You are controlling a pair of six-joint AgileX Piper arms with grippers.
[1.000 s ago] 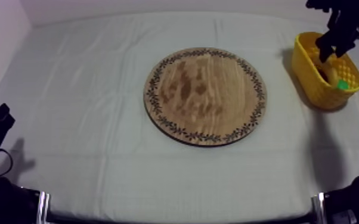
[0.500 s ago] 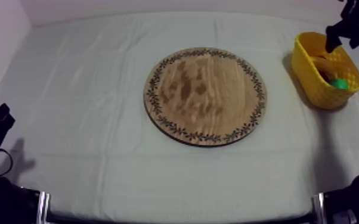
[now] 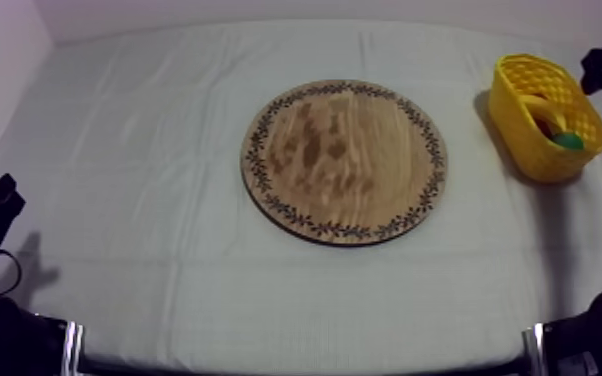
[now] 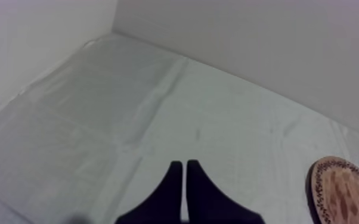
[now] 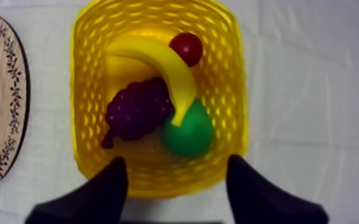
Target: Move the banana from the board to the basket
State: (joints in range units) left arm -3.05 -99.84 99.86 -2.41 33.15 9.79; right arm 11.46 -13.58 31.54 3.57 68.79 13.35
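- Right wrist view, looking down: the right gripper point(image 5: 177, 159) hangs over the rim of the yellow basket point(image 5: 83, 89) at the pear's end. Its two black fingers are spread wide, with nothing held between them.
- The banana point(image 5: 164, 62) lies inside the basket, beyond the fingertips and clear of the jaws. It curves from one wall toward the middle.
- Three more toy fruits share the basket. A bunch of grapes point(image 5: 137, 110) is tucked into the banana's inner curve, and a green pear point(image 5: 188, 134) touches the end of the banana nearest the jaws. A small red fruit point(image 5: 186, 47) sits just beside the outer curve.
- The round wooden board point(image 3: 345, 160) lies on the grey-white cloth point(image 3: 145, 150) apart from the basket, its patterned rim in full sight from above.
- The left gripper point(image 4: 184, 163) is well apart from the basket, on the far side of the board. Its fingers are pressed together in a narrow wedge over the cloth, gripping nothing.
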